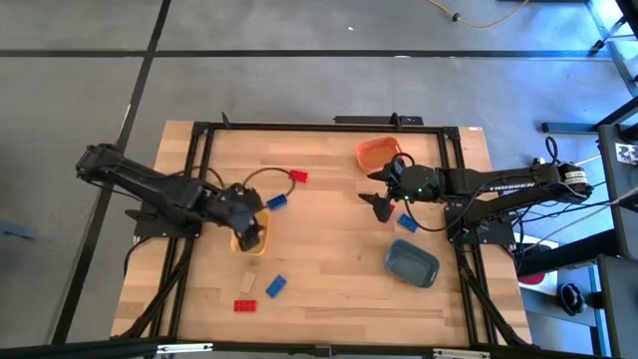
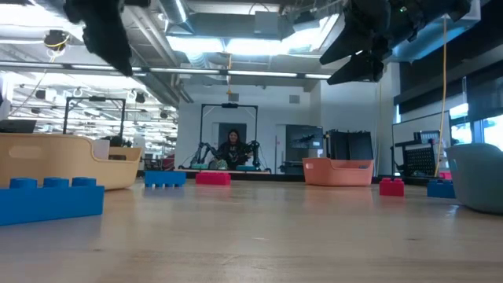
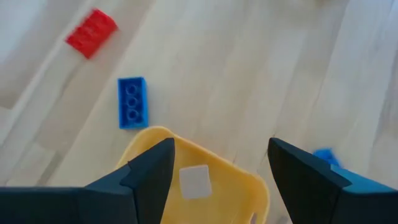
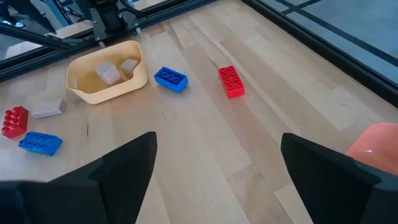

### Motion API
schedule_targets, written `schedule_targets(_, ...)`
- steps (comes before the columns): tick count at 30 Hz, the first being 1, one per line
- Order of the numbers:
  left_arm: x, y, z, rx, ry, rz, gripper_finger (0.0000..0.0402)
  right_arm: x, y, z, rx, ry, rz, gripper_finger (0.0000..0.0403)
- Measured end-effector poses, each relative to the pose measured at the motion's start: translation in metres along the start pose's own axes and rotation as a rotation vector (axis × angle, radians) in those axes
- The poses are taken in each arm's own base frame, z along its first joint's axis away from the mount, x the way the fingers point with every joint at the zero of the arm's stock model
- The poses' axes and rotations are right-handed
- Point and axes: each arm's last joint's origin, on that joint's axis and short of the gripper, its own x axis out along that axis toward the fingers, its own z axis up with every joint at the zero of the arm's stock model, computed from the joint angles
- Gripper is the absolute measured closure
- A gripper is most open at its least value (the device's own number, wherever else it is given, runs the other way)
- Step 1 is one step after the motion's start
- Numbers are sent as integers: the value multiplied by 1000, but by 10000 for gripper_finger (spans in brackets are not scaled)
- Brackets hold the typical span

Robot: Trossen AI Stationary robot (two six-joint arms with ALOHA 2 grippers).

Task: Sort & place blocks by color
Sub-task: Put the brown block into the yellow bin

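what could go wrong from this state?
1. Left gripper hangs open right over the yellow tray, which holds beige blocks; dropping lower could knock the tray's rim.
2. A blue block lies almost under the right arm near the open right gripper, partly hidden from above, so it could be missed or swept.

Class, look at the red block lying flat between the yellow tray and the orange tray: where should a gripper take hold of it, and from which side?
Grip the red block across its two long side faces, coming straight down from above. It lies flat, studs up, with bare table on all sides, so fingers fit beside it.
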Motion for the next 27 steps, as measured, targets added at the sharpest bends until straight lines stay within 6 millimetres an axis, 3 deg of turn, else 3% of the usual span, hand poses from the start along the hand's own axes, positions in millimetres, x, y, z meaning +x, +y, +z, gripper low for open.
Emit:
schedule_targets(6,-23,4,-8,-128,-105,-19,151,0,0,0,2,0,1,57)
schedule_targets(15,-30,-4,-20,-145,-75,-78,151,0,0,0,22,0,0,57)
schedule_targets(21,-31,-10,-21,-185,-4,-183,151,0,0,-1,19,7,-3,57)
schedule_targets(27,-21,-19,-26,-415,194,-230,151,0,-1,-1,22,14,-7,57)
